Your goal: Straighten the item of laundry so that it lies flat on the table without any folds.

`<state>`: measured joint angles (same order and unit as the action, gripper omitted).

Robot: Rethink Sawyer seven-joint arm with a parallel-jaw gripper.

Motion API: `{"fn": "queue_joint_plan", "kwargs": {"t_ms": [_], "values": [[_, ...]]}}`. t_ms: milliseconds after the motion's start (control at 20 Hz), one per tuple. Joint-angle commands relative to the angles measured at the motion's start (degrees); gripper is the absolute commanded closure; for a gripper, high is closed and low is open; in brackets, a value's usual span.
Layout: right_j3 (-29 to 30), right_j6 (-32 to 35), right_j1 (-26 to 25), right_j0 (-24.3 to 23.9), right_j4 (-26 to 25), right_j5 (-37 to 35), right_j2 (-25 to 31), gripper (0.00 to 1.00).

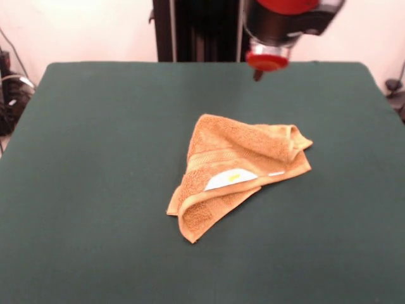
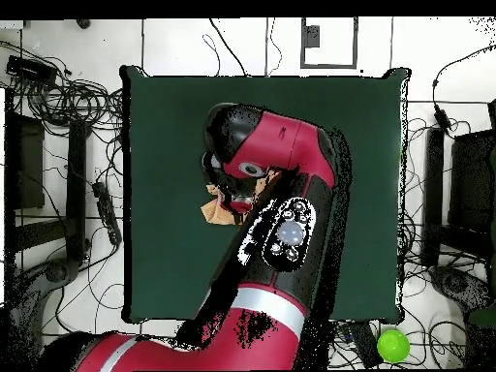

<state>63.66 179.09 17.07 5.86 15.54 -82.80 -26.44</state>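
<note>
The orange-tan towel (image 1: 237, 171) lies crumpled near the middle of the dark green table (image 1: 95, 164). It is folded over itself into a rough triangle, with a white tag (image 1: 229, 179) showing on a folded flap. My gripper (image 1: 259, 71) hangs at the top of the front view, raised above the table and behind the towel, not touching it. Only its lower end shows under the red and black wrist. In the overhead view the arm (image 2: 281, 194) covers most of the towel, and only a small corner (image 2: 215, 211) shows at its left.
The black pedestal (image 1: 202, 28) stands behind the far table edge. In the overhead view, cables and dark equipment (image 2: 58, 145) surround the table (image 2: 165, 126), and a green ball (image 2: 392, 345) lies off the table beside the robot's base.
</note>
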Motion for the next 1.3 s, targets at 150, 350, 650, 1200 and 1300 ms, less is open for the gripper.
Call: {"fn": "queue_joint_plan", "kwargs": {"t_ms": [150,350,650,1200,1300], "values": [[13.48,8.53,0.17,1.77,-4.7,11.34,-1.76,0.0],[16.01,10.39,-0.67,1.38,-4.06,16.8,-1.6,0.0],[14.76,16.0,-4.7,2.17,-1.2,23.16,-1.54,0.0],[12.87,22.72,-8.9,3.31,5.46,29.1,-1.77,0.0],[13.32,23.47,-8.98,3.22,7.14,30.32,-1.45,0.0]]}}
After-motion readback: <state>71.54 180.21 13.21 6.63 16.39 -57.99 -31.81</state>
